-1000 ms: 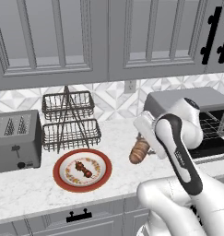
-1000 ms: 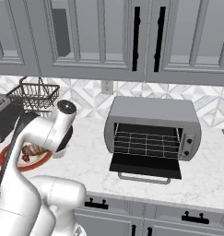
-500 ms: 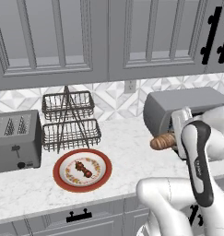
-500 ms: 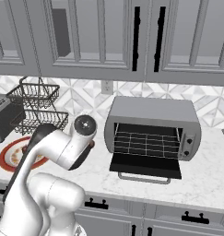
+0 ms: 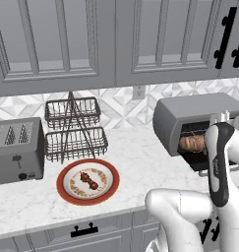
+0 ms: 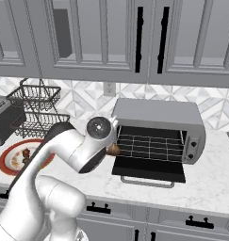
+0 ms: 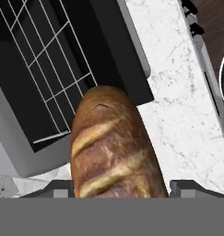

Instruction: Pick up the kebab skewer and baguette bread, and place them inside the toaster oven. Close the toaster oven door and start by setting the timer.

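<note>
My gripper (image 7: 120, 189) is shut on the baguette bread (image 7: 114, 150), a golden-brown slashed loaf held between the fingertips (image 7: 61, 188). The loaf hangs at the mouth of the toaster oven (image 5: 190, 115), just left of its wire rack (image 7: 42, 69). From the left base view the baguette bread (image 5: 192, 143) shows in the dark cavity behind my forearm; its end (image 6: 114, 149) peeks out beside the oven (image 6: 158, 123). The toaster oven door (image 6: 149, 168) lies folded down, open. The kebab skewer (image 5: 89, 181) rests on a red-rimmed plate (image 5: 67, 194), far left of the gripper.
A grey four-slot toaster (image 5: 15, 155) stands at the left. A two-tier wire basket (image 5: 74, 130) sits behind the plate. Marble counter (image 5: 140, 157) lies between plate and oven. Oven knobs (image 6: 193, 146) are on its right side. Cabinets hang above.
My arm has swung right from beside the plate to the oven, carrying the baguette up to the open cavity. Plate and kebab stayed put.
</note>
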Robot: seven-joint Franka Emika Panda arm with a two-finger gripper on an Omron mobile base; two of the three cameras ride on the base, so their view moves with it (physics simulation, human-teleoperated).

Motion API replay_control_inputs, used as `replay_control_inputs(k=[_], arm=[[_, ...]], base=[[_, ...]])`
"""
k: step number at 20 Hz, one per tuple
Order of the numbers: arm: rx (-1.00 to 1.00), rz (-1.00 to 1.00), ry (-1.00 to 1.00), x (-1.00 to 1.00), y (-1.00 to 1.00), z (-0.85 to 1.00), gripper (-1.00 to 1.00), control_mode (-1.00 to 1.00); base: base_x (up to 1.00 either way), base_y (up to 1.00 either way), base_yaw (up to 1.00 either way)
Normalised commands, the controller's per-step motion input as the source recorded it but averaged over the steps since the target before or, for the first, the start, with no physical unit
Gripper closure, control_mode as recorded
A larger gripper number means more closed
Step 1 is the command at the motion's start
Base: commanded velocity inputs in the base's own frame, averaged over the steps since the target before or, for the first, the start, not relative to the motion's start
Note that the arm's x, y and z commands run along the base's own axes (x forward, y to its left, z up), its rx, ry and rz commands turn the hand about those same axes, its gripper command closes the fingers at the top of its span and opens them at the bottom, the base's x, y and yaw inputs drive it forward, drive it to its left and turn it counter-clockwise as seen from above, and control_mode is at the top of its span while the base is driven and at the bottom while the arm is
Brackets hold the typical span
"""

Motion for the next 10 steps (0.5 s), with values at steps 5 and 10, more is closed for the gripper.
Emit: replay_control_inputs(k=[5, 10], arm=[[0.00, -0.05, 0.00, 0.00, -0.95, -0.01, 1.00, -1.00], [0.00, 0.00, 0.00, 0.03, -0.76, -0.01, 1.00, -1.00]], base=[[0.00, 0.00, 0.00], [0.00, 0.00, 0.00]])
